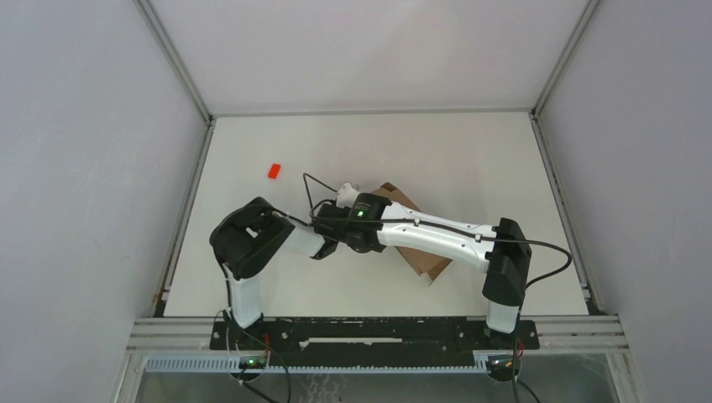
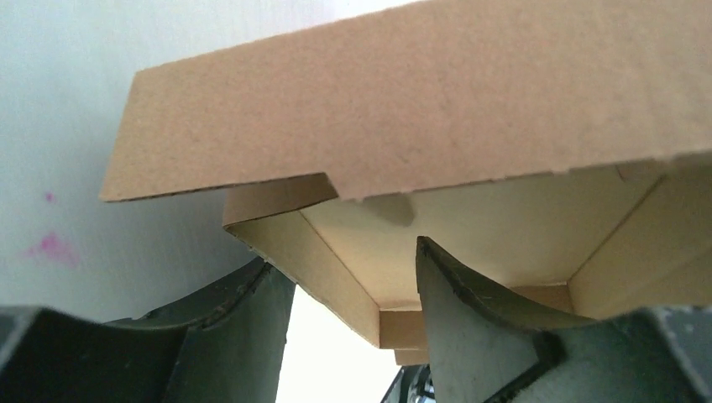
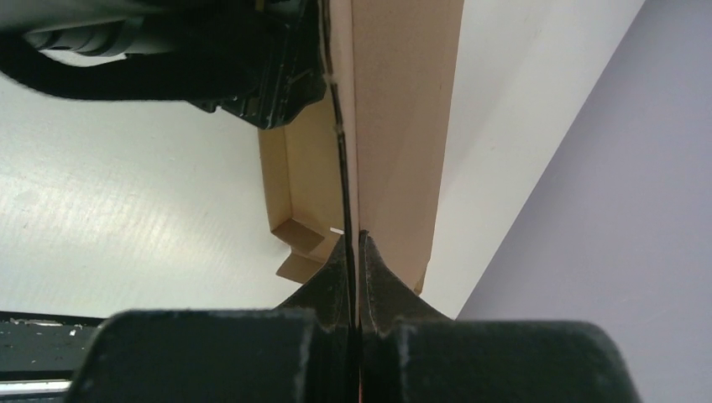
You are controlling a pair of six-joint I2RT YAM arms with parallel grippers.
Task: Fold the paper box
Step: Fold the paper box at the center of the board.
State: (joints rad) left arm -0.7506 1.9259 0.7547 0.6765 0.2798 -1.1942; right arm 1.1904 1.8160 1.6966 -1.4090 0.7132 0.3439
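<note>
red block (image 1: 273, 170) sits toward the bench's (image 1: 504, 151) far-left corner, well apart from everything else. left gripper (image 2: 342, 256): jaws partly open, straddling a side wall of the paper box (image 2: 470, 109), one finger inside the tray, one outside, gap visible, not clamped. right gripper (image 3: 358, 239): closed, pinching a raised flap edge-on. box lies mid-bench, slightly right of centre.

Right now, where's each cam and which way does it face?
Top external: above and behind the arms, looking down at the table; both arms show, meeting at the paper box.
Left wrist: low by the box, looking into its open inside; left gripper fingers apart, astride a wall.
Right wrist: looking along a box panel; right gripper pinched on its edge.
Shared: both wrists see the box.
</note>
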